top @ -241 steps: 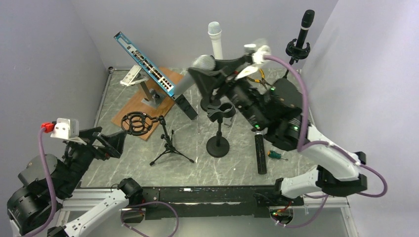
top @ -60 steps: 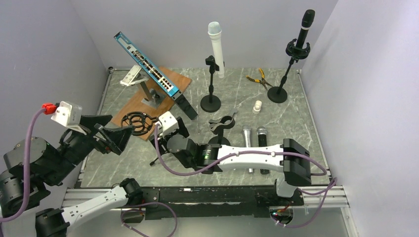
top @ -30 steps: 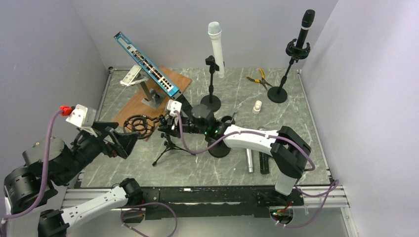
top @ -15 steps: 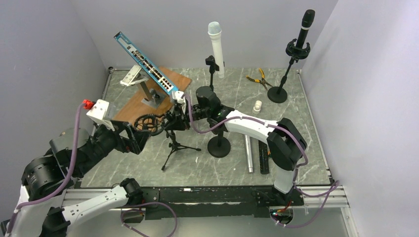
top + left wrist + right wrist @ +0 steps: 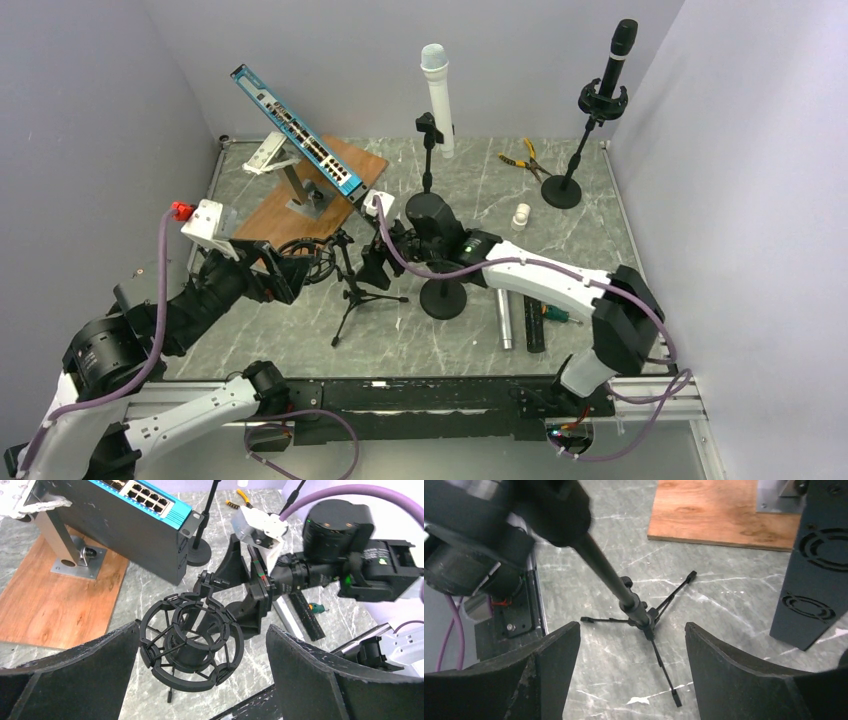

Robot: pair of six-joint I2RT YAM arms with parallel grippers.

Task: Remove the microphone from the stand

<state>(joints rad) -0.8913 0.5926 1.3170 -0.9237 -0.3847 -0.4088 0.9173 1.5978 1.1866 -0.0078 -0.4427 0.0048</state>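
Silver cylindrical microphone [image 5: 505,320] off any stand, flat on grey marble table [image 5: 580,250], just beside black cylindrical microphone [image 5: 533,330], right of black round-base stand [image 5: 441,297]. Right claw [image 5: 631,630] spread apart, pole of black tripod stand [image 5: 624,592] between fingers, untouched. Left claw [image 5: 202,630] spread wide around black ring shock mount [image 5: 190,647].

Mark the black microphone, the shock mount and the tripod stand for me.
black microphone [image 5: 617,55], top external view, mid-body above its clip.
shock mount [image 5: 189,649], left wrist view, inner ring.
tripod stand [image 5: 645,619], right wrist view, hub where the legs meet.
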